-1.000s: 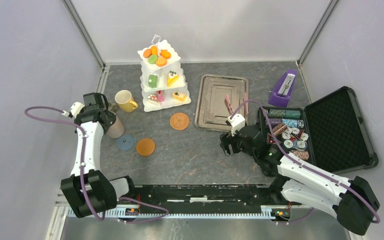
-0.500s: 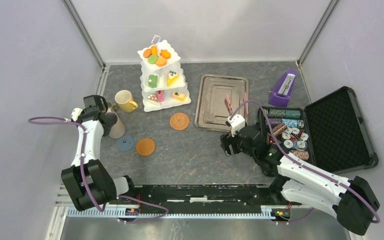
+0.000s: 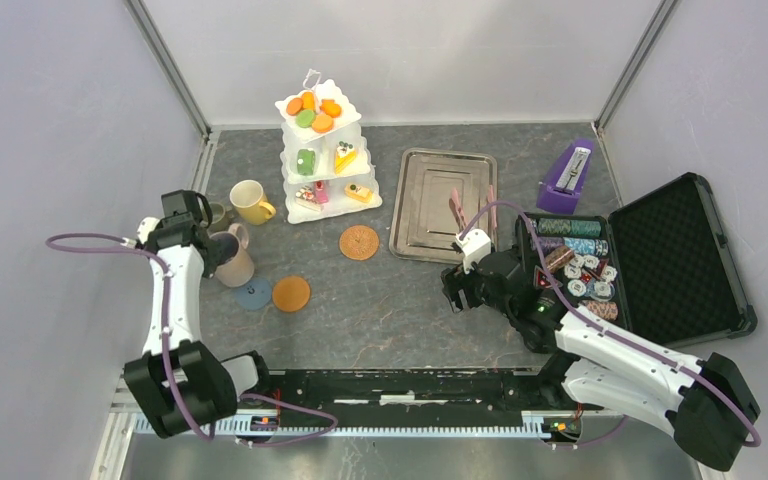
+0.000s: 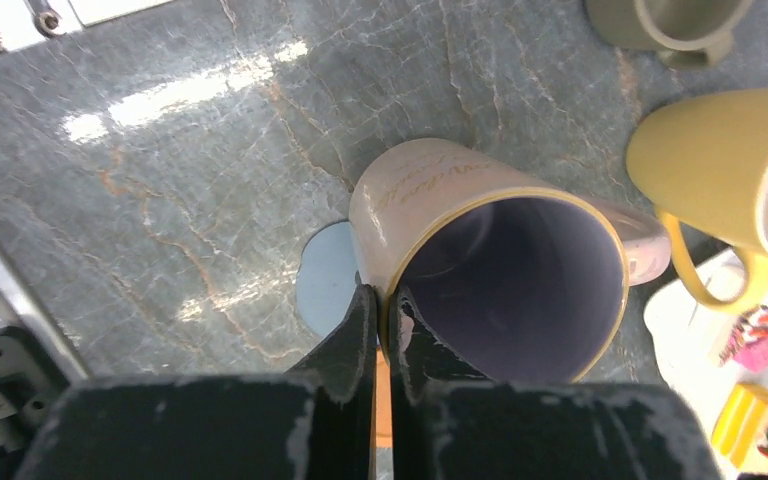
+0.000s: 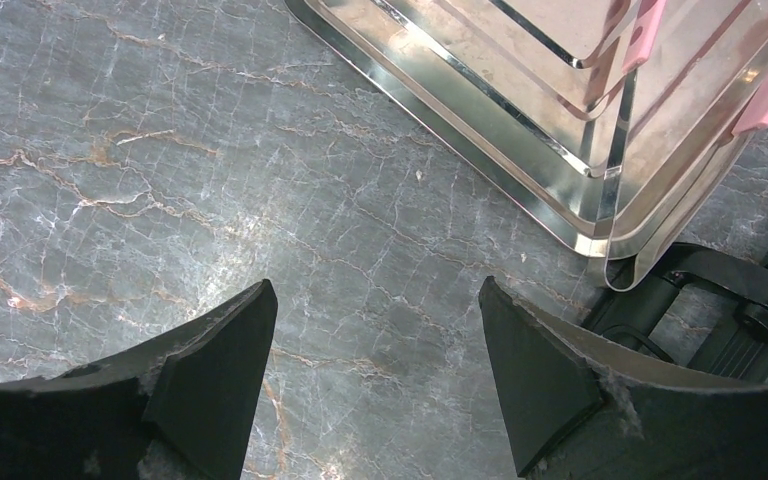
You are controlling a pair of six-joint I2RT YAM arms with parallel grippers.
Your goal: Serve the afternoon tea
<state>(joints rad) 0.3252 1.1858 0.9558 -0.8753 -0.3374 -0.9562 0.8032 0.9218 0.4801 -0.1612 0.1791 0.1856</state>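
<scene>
Left hand (image 4: 385, 300) pinches beige mug (image 4: 412, 190) rim; grey marbled tabletop (image 4: 160, 200), pale walls (image 3: 410, 50).

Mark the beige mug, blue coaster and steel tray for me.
beige mug (image 4: 400, 195), left wrist view, outer wall.
blue coaster (image 3: 253, 294), top external view, visible middle.
steel tray (image 3: 430, 195), top external view, bare floor.

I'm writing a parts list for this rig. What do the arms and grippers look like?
The left arm and right arm have white links between black joints, each trailed by a purple cable. The left gripper and right gripper have black, wedge-shaped fingers with scuffed, whitish edges.
</scene>
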